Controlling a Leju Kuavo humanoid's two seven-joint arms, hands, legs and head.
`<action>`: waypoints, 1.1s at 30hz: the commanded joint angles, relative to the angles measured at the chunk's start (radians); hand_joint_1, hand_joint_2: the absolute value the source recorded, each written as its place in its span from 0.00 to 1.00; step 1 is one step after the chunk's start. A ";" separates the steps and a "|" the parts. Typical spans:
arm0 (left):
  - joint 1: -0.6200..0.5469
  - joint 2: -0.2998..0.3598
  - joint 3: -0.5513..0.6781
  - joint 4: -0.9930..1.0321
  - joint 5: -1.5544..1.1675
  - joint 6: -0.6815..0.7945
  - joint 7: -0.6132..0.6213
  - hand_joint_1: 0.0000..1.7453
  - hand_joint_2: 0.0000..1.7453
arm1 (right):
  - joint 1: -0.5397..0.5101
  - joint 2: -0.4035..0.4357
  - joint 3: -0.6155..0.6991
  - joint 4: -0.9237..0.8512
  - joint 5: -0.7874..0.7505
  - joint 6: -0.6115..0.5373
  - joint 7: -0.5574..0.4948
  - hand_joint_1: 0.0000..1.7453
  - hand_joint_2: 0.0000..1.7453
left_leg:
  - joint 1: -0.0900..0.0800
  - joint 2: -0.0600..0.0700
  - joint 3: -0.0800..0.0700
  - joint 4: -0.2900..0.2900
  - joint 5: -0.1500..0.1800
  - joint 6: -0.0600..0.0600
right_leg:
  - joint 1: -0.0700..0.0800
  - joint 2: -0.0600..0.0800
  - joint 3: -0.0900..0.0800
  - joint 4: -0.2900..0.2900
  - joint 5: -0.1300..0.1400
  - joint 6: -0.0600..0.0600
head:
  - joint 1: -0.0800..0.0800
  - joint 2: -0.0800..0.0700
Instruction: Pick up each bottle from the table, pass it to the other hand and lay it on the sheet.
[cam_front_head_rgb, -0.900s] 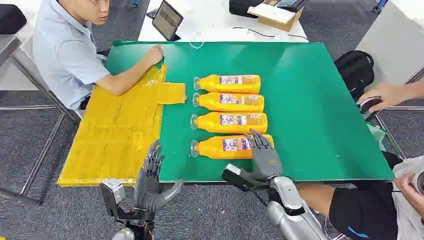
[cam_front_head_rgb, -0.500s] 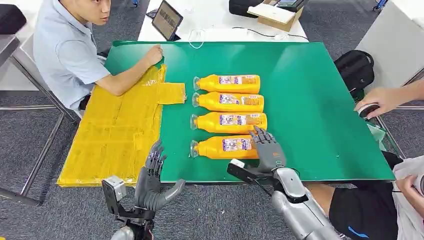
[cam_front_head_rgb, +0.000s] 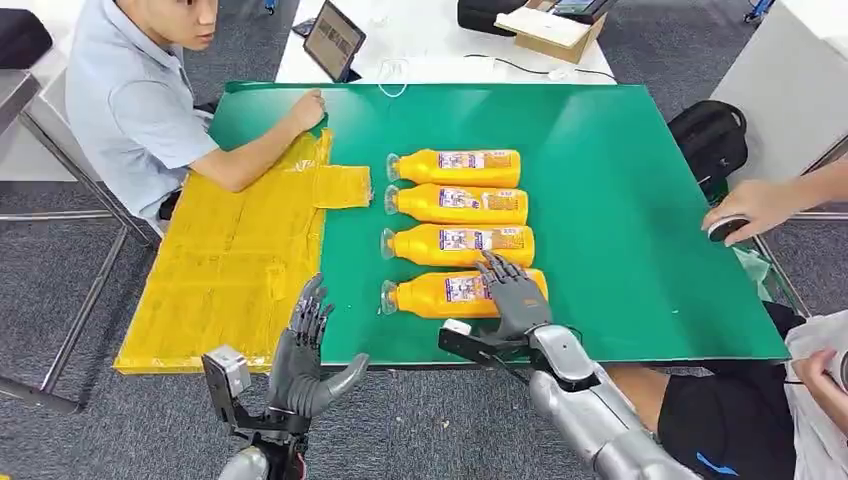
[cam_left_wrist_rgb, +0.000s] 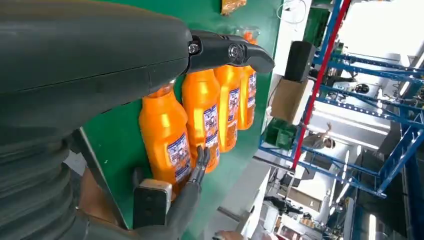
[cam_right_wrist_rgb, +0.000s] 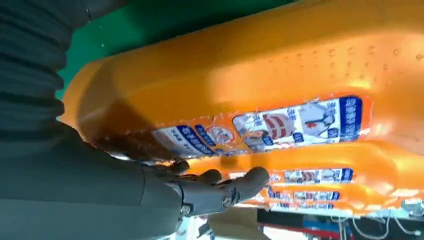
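Several orange bottles lie side by side on the green table (cam_front_head_rgb: 620, 220), caps to the left. My right hand (cam_front_head_rgb: 515, 295) lies over the body of the nearest bottle (cam_front_head_rgb: 440, 293), fingers spread across its label end and not closed round it. In the right wrist view that bottle (cam_right_wrist_rgb: 250, 75) is very close, with my fingers (cam_right_wrist_rgb: 220, 190) stretched along it. My left hand (cam_front_head_rgb: 303, 350) hovers open at the table's front edge, beside the yellow sheet (cam_front_head_rgb: 230, 270). The left wrist view looks along the bottle row (cam_left_wrist_rgb: 165, 135) toward my right hand (cam_left_wrist_rgb: 192, 185).
A seated person at the left holds the sheet's far corner with one hand (cam_front_head_rgb: 305, 108). Another person's hand (cam_front_head_rgb: 755, 205) rests at the table's right edge. A tablet (cam_front_head_rgb: 333, 40) and a cardboard box (cam_front_head_rgb: 555, 30) sit on the white table behind. A black bag (cam_front_head_rgb: 710, 135) lies on the floor.
My right hand has slid left along the nearest bottle and now lies over its label. My left hand has barely moved. The person's hand at the right edge shifted slightly.
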 joint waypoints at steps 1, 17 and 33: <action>-0.028 0.010 0.011 0.058 0.012 -0.005 0.004 0.00 1.00 | -0.134 0.012 0.120 0.257 0.049 0.074 0.087 0.00 1.00 | 0.000 0.001 0.005 -0.001 -0.001 -0.001 | 0.000 0.001 0.004 0.000 -0.001 -0.002 | 0.000 0.000; -0.045 0.006 0.016 0.100 0.028 -0.018 0.006 0.00 1.00 | -0.193 -0.020 0.139 0.380 -0.004 0.204 0.039 0.87 1.00 | 0.000 -0.002 0.013 -0.002 0.000 -0.001 | 0.000 -0.003 0.013 -0.002 -0.001 -0.001 | 0.000 0.000; -0.018 0.010 0.020 0.065 -0.007 0.090 -0.054 0.00 1.00 | 0.037 0.012 -0.022 0.076 -0.375 0.156 -0.182 0.99 1.00 | 0.001 -0.003 0.016 -0.002 0.000 -0.001 | 0.001 -0.003 0.017 -0.004 -0.001 -0.002 | 0.000 0.000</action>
